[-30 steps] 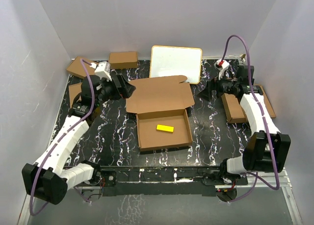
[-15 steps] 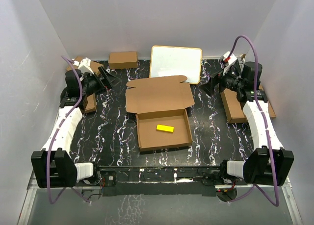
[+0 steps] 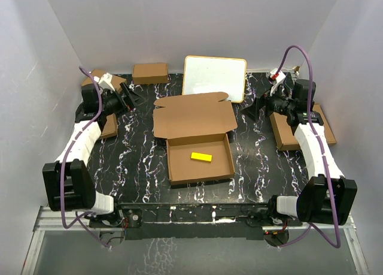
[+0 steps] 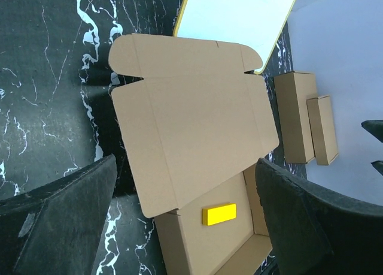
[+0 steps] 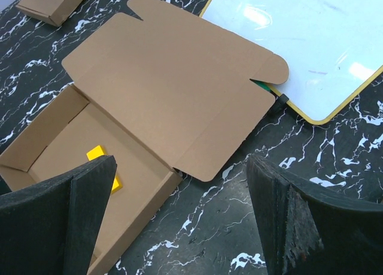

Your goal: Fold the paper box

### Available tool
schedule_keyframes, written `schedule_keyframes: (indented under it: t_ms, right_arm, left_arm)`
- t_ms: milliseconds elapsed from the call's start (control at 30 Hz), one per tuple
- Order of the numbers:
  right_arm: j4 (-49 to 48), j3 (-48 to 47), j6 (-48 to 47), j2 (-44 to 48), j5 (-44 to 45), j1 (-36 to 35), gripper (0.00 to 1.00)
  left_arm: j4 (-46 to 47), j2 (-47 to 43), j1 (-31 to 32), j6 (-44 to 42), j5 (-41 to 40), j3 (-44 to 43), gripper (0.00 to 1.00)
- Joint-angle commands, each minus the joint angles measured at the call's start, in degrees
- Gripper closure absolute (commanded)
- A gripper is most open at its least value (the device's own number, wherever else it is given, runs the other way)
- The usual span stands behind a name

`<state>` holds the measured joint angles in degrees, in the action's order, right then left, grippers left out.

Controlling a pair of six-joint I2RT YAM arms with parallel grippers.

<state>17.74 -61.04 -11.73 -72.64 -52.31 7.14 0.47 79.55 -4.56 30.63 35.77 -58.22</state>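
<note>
Cardboard fills the gap between both sets of jaws: the paper box (image 3: 194, 137) lies on the black marbled table (image 3: 137, 167), ahead of each gripper and touched by neither. The left gripper (image 3: 133, 95) and right gripper (image 3: 251, 110) both hang with their jaws spread wide and holding nothing. They stand off opposite sides of the box and point inward at it. I judge this to be a ready stance, from which each arm could take one side of the lid (image 3: 192, 114) and swing it over. The tray (image 3: 199, 174) already has its walls up, and a yellow block (image 3: 201, 157) lies inside it. The lid lies flat, hinged open away from the tray, so closing and tucking look like the work left to do. In the left wrist view the tray's far end runs off the bottom edge between the fingers. In the right wrist view one finger covers the tray's near corner and part of the block. Beyond the lid's rounded tab, against the frame of the white board (image 3: 214, 77), a small dark green thing (image 5: 278, 98) pokes out. It is possibly a marker, but too little shows to say. Smaller folded boxes (image 3: 150, 72) lie well outside the jaws.
</note>
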Motion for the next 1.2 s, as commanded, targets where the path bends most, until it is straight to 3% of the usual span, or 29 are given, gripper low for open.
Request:
schedule_keyframes:
  t_ms: [0, 1167]
  right_arm:
    - [-2.7, 0.4, 0.7, 0.0, -2.3, 0.1, 0.01]
    - [-1.2, 0.3, 0.7, -1.6, -2.3, 0.1, 0.01]
  left_arm:
    - [2.3, 3.2, -0.7, -0.9, 3.6, -3.0, 0.03]
    - [-11.3, 22.2, -2.5, -11.4, 2.0, -21.4, 0.04]
